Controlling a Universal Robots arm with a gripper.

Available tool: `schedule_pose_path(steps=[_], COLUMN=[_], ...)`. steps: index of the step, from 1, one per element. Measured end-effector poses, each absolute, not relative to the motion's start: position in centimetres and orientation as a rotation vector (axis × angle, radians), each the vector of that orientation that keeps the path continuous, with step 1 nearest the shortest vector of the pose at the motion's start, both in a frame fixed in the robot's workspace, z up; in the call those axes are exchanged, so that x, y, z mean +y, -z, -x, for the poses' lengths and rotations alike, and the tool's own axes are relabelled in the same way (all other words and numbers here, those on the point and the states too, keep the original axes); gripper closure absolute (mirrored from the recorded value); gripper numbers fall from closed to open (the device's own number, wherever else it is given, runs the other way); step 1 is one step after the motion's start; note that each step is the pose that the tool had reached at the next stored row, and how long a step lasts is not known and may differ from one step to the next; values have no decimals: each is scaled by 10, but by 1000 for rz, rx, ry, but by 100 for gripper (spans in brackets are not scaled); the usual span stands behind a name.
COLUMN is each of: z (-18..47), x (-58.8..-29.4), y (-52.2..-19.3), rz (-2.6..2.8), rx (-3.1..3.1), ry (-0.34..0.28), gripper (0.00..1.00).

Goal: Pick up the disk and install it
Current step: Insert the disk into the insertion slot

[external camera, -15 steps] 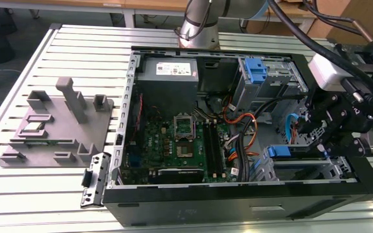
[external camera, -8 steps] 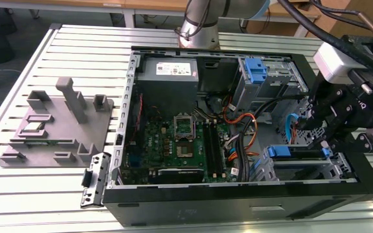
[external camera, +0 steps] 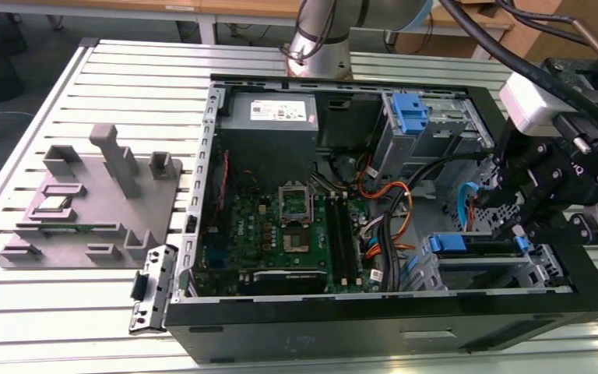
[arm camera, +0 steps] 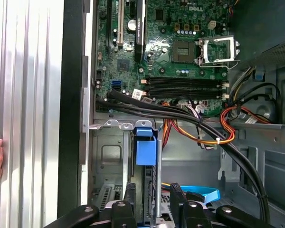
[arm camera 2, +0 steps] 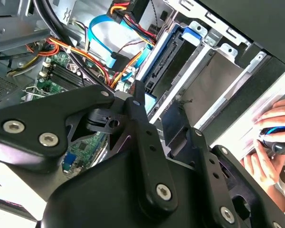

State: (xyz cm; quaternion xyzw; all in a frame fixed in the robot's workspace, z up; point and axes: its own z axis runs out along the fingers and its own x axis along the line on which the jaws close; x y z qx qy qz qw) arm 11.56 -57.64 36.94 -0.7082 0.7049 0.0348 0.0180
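on the exterior view's left we see a grey fixture block (external camera: 86,206) on the slatted metal surface (external camera: 143,70). in the middle lies an open computer case (external camera: 382,331). toward the right, the disk (external camera: 476,249) sits in its bay, with the jaws just above its right-hand end. in the first wrist view we see the motherboard (arm camera: 156,61) and the jaws parted, straddling the disk, a gap on one side. in the second wrist view, a person's hand (arm camera 2: 270,137) rests outside the case.
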Motion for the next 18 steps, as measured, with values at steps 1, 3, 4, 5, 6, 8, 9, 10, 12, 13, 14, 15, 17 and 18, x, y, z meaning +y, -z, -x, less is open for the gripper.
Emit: schedule_pose_path(steps=[1, 3, 4, 5, 6, 8, 9, 10, 12, 13, 14, 15, 17, 18], z=[-116, -116, -116, -116, -116, -115, -115, -115, -115, -115, -115, -115, -115, -115], x=[-576, -576, -576, -576, -576, -576, -576, -576, -576, -576, -576, -576, -576, -576], y=[-369, -369, -369, -369, -369, -368, -368, -367, -365, -365, -365, -365, -365, -364], rz=[2200, 2200, 2200, 2200, 2200, 2199, 2199, 2199, 2199, 2199, 2199, 2200, 2199, 2199], rx=[2189, 2189, 2189, 2189, 2189, 2189, 2189, 2189, 2189, 2189, 2189, 2189, 2189, 2189], ry=[-108, -108, -108, -108, -108, -108, -108, -108, -108, -108, -108, -108, -108, -108], gripper=[58, 58, 58, 58, 58, 58, 58, 58, 58, 58, 58, 58, 58, 58])
